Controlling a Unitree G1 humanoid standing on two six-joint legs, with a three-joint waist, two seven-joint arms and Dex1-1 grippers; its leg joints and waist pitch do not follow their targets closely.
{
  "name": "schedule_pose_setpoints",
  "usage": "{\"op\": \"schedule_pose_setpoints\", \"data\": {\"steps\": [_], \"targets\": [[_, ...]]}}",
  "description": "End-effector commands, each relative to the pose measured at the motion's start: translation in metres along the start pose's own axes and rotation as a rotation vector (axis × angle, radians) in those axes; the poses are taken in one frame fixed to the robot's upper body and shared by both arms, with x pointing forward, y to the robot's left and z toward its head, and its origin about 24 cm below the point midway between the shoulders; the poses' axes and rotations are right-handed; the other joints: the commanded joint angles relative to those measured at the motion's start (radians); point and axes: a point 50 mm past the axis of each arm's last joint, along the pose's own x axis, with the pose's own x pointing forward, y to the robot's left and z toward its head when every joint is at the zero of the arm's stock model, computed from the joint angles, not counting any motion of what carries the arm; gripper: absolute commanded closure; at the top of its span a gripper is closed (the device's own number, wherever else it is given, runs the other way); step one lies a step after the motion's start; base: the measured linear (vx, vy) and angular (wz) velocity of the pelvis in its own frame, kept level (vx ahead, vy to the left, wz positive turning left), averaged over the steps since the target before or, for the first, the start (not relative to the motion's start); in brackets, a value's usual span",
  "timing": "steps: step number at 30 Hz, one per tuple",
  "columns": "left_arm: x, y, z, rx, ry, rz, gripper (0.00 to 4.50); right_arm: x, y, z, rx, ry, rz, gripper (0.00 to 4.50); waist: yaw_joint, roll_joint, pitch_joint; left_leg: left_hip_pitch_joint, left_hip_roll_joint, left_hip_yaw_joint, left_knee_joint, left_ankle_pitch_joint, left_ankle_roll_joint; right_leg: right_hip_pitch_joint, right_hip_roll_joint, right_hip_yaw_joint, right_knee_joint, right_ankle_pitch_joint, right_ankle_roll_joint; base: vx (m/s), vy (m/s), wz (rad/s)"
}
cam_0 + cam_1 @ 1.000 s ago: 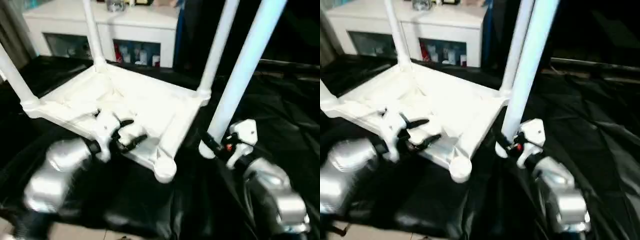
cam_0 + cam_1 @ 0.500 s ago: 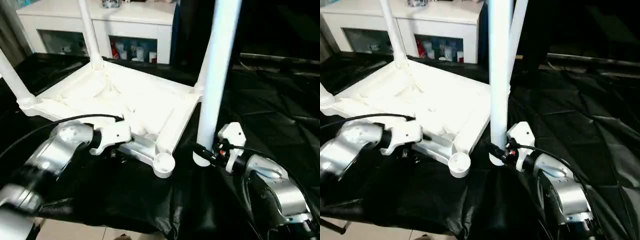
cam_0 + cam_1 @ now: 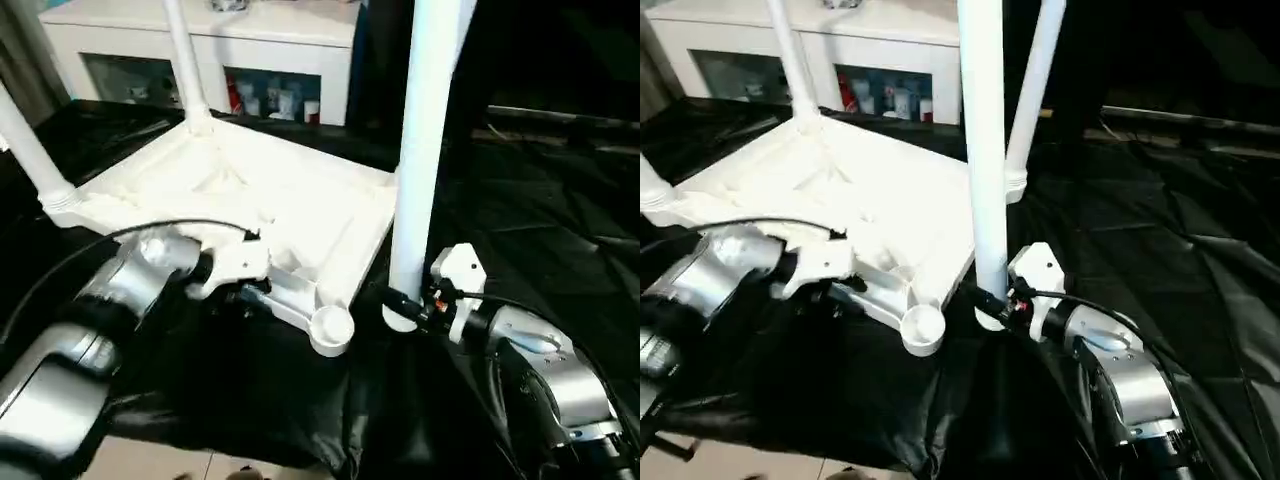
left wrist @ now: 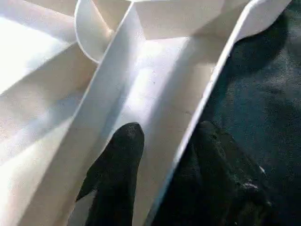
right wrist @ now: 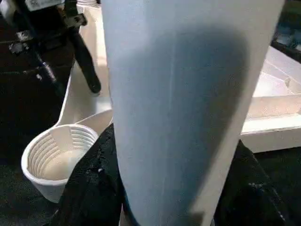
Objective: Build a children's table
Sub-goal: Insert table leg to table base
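Now | right gripper (image 3: 400, 303) clasps last leg (image 3: 420, 150) upright, long axis vertical | empty corner socket (image 3: 331, 327) just beside, toward the left arm | left gripper (image 4: 162, 155) straddles tabletop (image 3: 270, 205) rim, whether clamped unclear

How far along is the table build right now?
Three legs stand in the upturned tabletop. The right gripper holds the fourth leg upright beside the empty near corner socket; the left gripper straddles the tabletop's edge. Seating that leg remains.
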Motion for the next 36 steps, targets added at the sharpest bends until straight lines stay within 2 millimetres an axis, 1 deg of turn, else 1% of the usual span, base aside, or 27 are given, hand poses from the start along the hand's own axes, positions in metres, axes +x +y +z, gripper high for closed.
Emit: {"op": "schedule_pose_setpoints", "data": {"steps": [1,4,6,7,9,11,13,14,15,16,18,19,20,21,22,23,25,26,27,28,29,30,31,33,34,35,36], "targets": [[0.0,0.002,0.002,0.027,0.027,-0.025,2.75,-0.002,0.0,0.0,-0.023,-0.001,0.001,2.59,0.004,0.006,-0.065,0.028,0.062,-0.019,-0.071,-0.043,0.045,0.031,-0.105,0.036,-0.052,0.335,-0.268,0.0,0.0,0.0],[0.001,0.003,0.003,0.041,0.045,-0.049,3.05,-0.003,0.002,-0.001,-0.024,0.005,0.009,2.59,0.005,0.009,-0.064,0.028,0.064,-0.019,-0.072,-0.059,0.047,0.032,-0.11,0.035,-0.053,0.319,-0.269,0.0,0.0,0.0],[0.003,0.004,0.003,0.062,0.075,-0.072,3.22,-0.002,0.003,-0.002,-0.025,0.006,0.012,2.59,0.005,0.009,-0.063,0.03,0.066,-0.018,-0.074,-0.076,0.041,0.031,-0.111,0.034,-0.056,0.3,-0.271,0.0,0.0,0.0],[0.003,0.004,0.003,0.067,0.082,-0.08,3.3,-0.002,0.004,-0.002,-0.025,0.006,0.012,2.59,0.005,0.011,-0.063,0.031,0.067,-0.017,-0.075,-0.084,0.038,0.031,-0.111,0.033,-0.056,0.295,-0.273,0.0,0.0,0.0],[0.004,0.005,0.004,0.073,0.086,-0.086,3.55,-0.002,0.004,-0.002,-0.025,0.005,0.013,2.59,0.005,0.009,-0.064,0.027,0.066,-0.017,-0.075,-0.078,0.039,0.034,-0.115,0.033,-0.054,0.306,-0.273,0.0,0.0,0.0],[0.005,0.005,0.005,0.074,0.084,-0.097,3.67,-0.002,0.004,-0.002,-0.024,0.004,0.012,2.59,0.005,0.015,-0.063,0.028,0.067,-0.018,-0.075,-0.082,0.039,0.034,-0.115,0.033,-0.055,0.31,-0.275,0.0,0.0,0.0],[0.007,0.006,0.008,0.068,0.075,-0.119,3.74,-0.001,0.005,-0.002,-0.023,0.002,0.01,2.59,0.004,0.011,-0.063,0.027,0.066,-0.016,-0.074,-0.075,0.044,0.035,-0.114,0.034,-0.055,0.323,-0.28,0.0,0.0,0.0],[0.007,0.006,0.008,0.068,0.075,-0.119,3.88,-0.001,0.005,-0.002,-0.023,0.002,0.01,2.59,0.005,0.01,-0.063,0.026,0.065,-0.016,-0.073,-0.071,0.046,0.035,-0.114,0.034,-0.054,0.329,-0.282,0.0,0.0,0.0],[0.007,0.006,0.008,0.068,0.075,-0.119,3.88,-0.001,0.005,-0.002,-0.023,0.002,0.01,2.59,0.005,0.011,-0.064,0.026,0.066,-0.016,-0.073,-0.068,0.05,0.035,-0.116,0.033,-0.053,0.336,-0.285,0.0,0.0,0.0],[0.008,0.005,0.01,-0.009,0.023,-0.167,3.99,0.0,0.003,-0.002,-0.004,-0.01,-0.021,2.59,0.005,0.018,-0.063,0.028,0.065,-0.016,-0.073,-0.068,0.05,0.033,-0.116,0.033,-0.054,0.338,-0.286,0.0,0.0,0.0],[0.009,0.005,0.01,-0.03,0.015,-0.172,4.05,0.0,0.002,-0.002,0.003,-0.013,-0.041,2.59,0.004,0.013,-0.063,0.026,0.066,-0.016,-0.074,-0.072,0.051,0.035,-0.115,0.032,-0.054,0.333,-0.295,0.0,0.0,0.0],[0.013,0.002,0.01,-0.101,-0.028,-0.181,4.19,0.003,-0.006,0.001,0.048,-0.044,-0.129,2.59,0.002,0.008,-0.062,0.026,0.065,-0.015,-0.075,-0.065,0.055,0.034,-0.116,0.032,-0.053,0.333,-0.301,0.0,0.0,0.0],[0.016,0.001,0.009,-0.132,-0.041,-0.159,4.25,0.004,-0.01,0.003,0.077,-0.069,-0.165,2.59,0.001,0.011,-0.063,0.026,0.065,-0.015,-0.075,-0.064,0.056,0.033,-0.118,0.033,-0.052,0.329,-0.306,0.0,0.0,0.0],[0.017,0.001,0.009,-0.143,-0.045,-0.151,4.29,0.005,-0.011,0.004,0.088,-0.078,-0.178,2.59,-0.002,0.01,-0.061,0.025,0.064,-0.015,-0.077,-0.072,0.06,0.032,-0.119,0.032,-0.055,0.305,-0.317,0.0,0.0,0.0],[0.024,0.001,0.007,-0.195,-0.069,-0.07,4.33,0.007,-0.015,0.009,0.145,-0.123,-0.216,2.59,-0.004,0.004,-0.061,0.027,0.066,-0.013,-0.078,-0.08,0.062,0.034,-0.117,0.031,-0.058,0.283,-0.319,0.0,0.0,0.0],[0.033,0.002,0.006,-0.256,-0.088,0.03,4.33,0.008,-0.019,0.015,0.207,-0.171,-0.244,2.59,0.0,-0.004,-0.059,0.029,0.068,-0.011,-0.077,-0.083,0.075,0.032,-0.121,0.031,-0.059,0.261,-0.323,0.0,0.0,0.0],[0.036,0.002,0.005,-0.281,-0.095,0.063,4.4,0.009,-0.021,0.017,0.229,-0.186,-0.254,2.59,0.001,0.002,-0.059,0.029,0.067,-0.009,-0.077,-0.082,0.081,0.031,-0.121,0.031,-0.062,0.219,-0.316,0.0,0.0,0.0],[0.038,0.001,0.005,-0.281,-0.102,0.068,4.4,0.009,-0.022,0.019,0.239,-0.195,-0.259,2.59,-0.001,0.002,-0.059,0.024,0.066,-0.01,-0.078,-0.071,0.082,0.034,-0.12,0.031,-0.062,0.219,-0.309,0.0,0.0,0.0],[0.039,0.0,0.006,-0.281,-0.105,0.071,4.41,0.009,-0.023,0.019,0.244,-0.199,-0.262,2.59,-0.004,-0.006,-0.06,0.017,0.064,-0.011,-0.079,-0.042,0.088,0.04,-0.119,0.028,-0.058,0.237,-0.293,0.0,0.0,0.0],[0.049,-0.006,0.007,-0.282,-0.126,0.094,4.46,0.01,-0.028,0.024,0.281,-0.228,-0.287,2.59,-0.008,-0.01,-0.062,0.02,0.065,-0.009,-0.078,-0.034,0.096,0.035,-0.118,0.027,-0.057,0.254,-0.286,0.0,0.0,0.0],[0.051,-0.008,0.007,-0.282,-0.129,0.099,4.48,0.011,-0.03,0.024,0.288,-0.232,-0.291,2.59,-0.01,-0.008,-0.063,0.02,0.066,-0.009,-0.077,-0.032,0.099,0.034,-0.12,0.027,-0.056,0.263,-0.288,0.0,0.0,0.0],[0.055,-0.011,0.008,-0.284,-0.135,0.109,4.48,0.011,-0.032,0.026,0.299,-0.24,-0.3,2.59,-0.013,-0.007,-0.062,0.022,0.064,-0.007,-0.075,-0.038,0.104,0.032,-0.119,0.028,-0.06,0.254,-0.289,0.0,0.0,0.0],[0.057,-0.013,0.009,-0.285,-0.14,0.117,4.48,0.013,-0.032,0.026,0.302,-0.236,-0.299,2.59,-0.012,-0.009,-0.059,0.023,0.063,-0.003,-0.076,-0.05,0.103,0.028,-0.118,0.029,-0.066,0.224,-0.285,0.0,0.0,0.0],[0.062,-0.016,0.011,-0.286,-0.151,0.128,4.48,0.015,-0.033,0.026,0.289,-0.211,-0.284,2.59,-0.012,-0.008,-0.057,0.022,0.065,-0.004,-0.079,-0.06,0.093,0.028,-0.118,0.028,-0.067,0.186,-0.28,0.0,0.0,0.0],[0.066,-0.019,0.013,-0.28,-0.157,0.137,4.48,0.017,-0.033,0.025,0.281,-0.19,-0.271,2.59,-0.012,-0.012,-0.056,0.025,0.067,-0.003,-0.079,-0.067,0.091,0.026,-0.116,0.029,-0.07,0.171,-0.278,0.0,0.0,0.0],[0.068,-0.02,0.015,-0.276,-0.161,0.144,4.48,0.018,-0.033,0.025,0.276,-0.177,-0.262,2.59,-0.009,-0.008,-0.054,0.027,0.067,-0.002,-0.08,-0.078,0.084,0.022,-0.117,0.03,-0.073,0.139,-0.272,0.0,0.0,0.0],[0.069,-0.021,0.016,-0.279,-0.165,0.144,4.48,0.02,-0.034,0.024,0.279,-0.166,-0.247,2.59,-0.007,-0.007,-0.053,0.028,0.067,-0.002,-0.083,-0.089,0.073,0.022,-0.117,0.031,-0.076,0.112,-0.267,0.0,0.0,0.0]]}}
